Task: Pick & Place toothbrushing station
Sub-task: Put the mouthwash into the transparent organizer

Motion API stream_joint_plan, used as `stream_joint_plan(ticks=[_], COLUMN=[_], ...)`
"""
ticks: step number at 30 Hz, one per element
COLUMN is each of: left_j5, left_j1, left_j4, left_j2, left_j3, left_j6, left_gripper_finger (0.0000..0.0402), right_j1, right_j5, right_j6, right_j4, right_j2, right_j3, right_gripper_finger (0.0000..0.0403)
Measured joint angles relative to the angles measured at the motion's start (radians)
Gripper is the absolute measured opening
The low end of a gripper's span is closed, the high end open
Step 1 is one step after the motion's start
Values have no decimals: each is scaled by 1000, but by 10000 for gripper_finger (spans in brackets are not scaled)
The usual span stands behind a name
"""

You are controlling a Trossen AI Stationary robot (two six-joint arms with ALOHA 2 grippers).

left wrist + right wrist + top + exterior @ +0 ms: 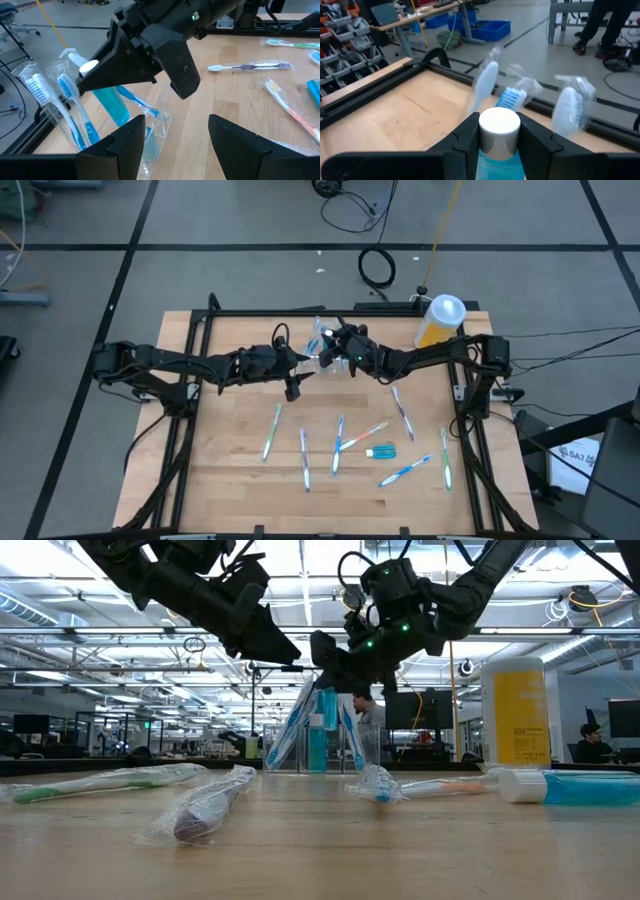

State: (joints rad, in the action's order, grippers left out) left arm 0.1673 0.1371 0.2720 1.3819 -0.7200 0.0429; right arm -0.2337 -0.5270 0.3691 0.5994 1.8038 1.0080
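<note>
Several toothbrushes [338, 445] on wooden table [230, 480]; right end effector [338, 348] clenched on mouthwash bottle [499, 130], left end effector [305, 367] released.

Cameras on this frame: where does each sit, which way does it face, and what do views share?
High: overhead, angled down; both arms meet at the cup.
Low: tabletop height, facing the room; both arms enter from above.
Left wrist: past its open fingers toward the right gripper.
Right wrist: past its fingers clamping a mouthwash bottle.
Shared: the cup's toothbrushes show in all.
</note>
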Motion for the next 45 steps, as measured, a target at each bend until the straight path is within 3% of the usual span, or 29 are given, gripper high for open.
stream_joint_plan(ticks=[21,35,45], left_j5=[0,0,0], left_j1=[0,0,0], left_j4=[0,-9,-9], left_j2=[0,0,0], left_j3=[0,0,0], left_j6=[1,2,7], left_gripper_finger=[225,225,225], right_j1=[0,0,0], right_j5=[0,-3,-2], right_j6=[40,-24,-49], right_j4=[-74,63,78], right_j2=[43,138,139], right_j3=[-5,-2,-2], right_gripper_finger=[100,101,152])
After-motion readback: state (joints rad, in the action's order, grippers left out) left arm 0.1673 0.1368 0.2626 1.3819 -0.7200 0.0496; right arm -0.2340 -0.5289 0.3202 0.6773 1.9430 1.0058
